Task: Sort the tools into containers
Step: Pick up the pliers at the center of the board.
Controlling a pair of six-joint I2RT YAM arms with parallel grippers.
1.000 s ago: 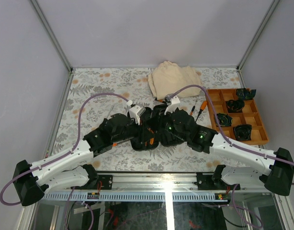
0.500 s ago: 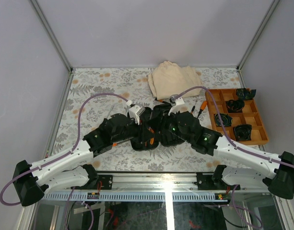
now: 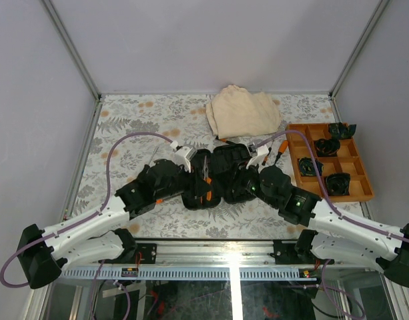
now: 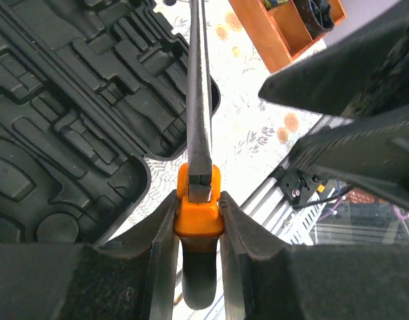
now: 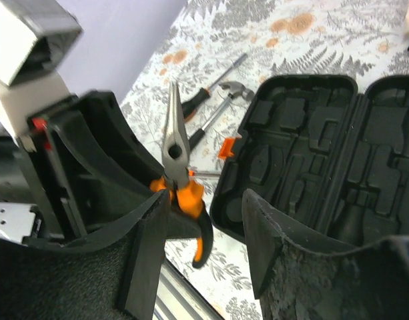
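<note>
Orange grips of pliers point(image 4: 199, 133) clamped between fingers of left claw point(image 4: 197, 208). Grey nose points out ahead. Pliers held off desk point(image 5: 364, 40), near latch side of open black case point(image 5: 304, 147). Right claw point(image 5: 205, 200) released: fingers apart, nothing between them. Grip ends of pliers show past left claw's fingers. Overhead view: pliers plain to see between black arm parts. Case: two hinged halves, moulded slots, orange latch point(image 5: 227, 145). Screwdriver point(image 5: 203, 95) and hammer point(image 5: 225, 100) lie on desk beyond case.

Overhead looks down; both wrist cameras close, sharing tool case point(image 4: 71, 100).
</note>
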